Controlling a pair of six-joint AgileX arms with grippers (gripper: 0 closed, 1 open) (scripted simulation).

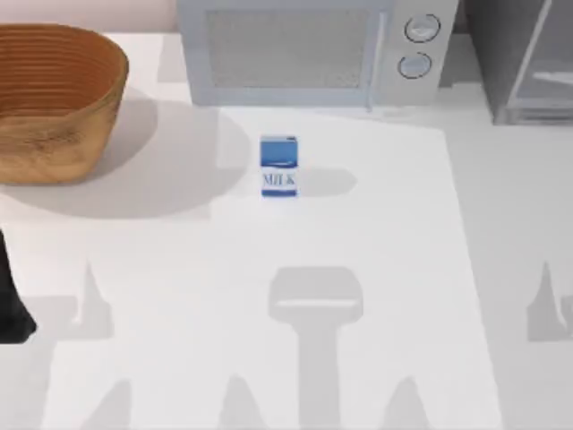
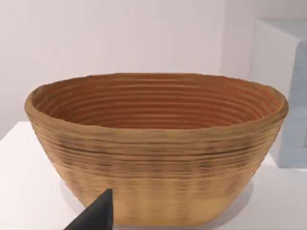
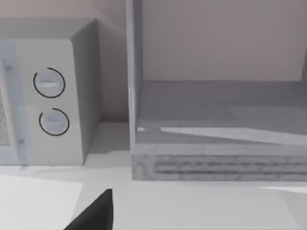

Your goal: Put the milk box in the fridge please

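The milk box [image 1: 279,167], blue on top and white below with blue "MILK" lettering, stands upright on the white table [image 1: 376,233] near the middle, in front of the microwave. The fridge [image 1: 524,58] is the grey cabinet at the back right corner. In the right wrist view, the fridge [image 3: 220,158] shows its light frame and grey inside floor. A dark part of my left arm [image 1: 11,305] sits at the table's left edge, far from the carton. A dark tip of my left gripper [image 2: 96,215] faces the basket. A dark tip of my right gripper [image 3: 96,213] faces the fridge.
A woven brown basket [image 1: 54,98] stands at the back left, and the left wrist view has the basket [image 2: 153,143] close in front. A light-grey microwave [image 1: 313,49] with two round knobs [image 3: 50,103] sits at the back centre, left of the fridge.
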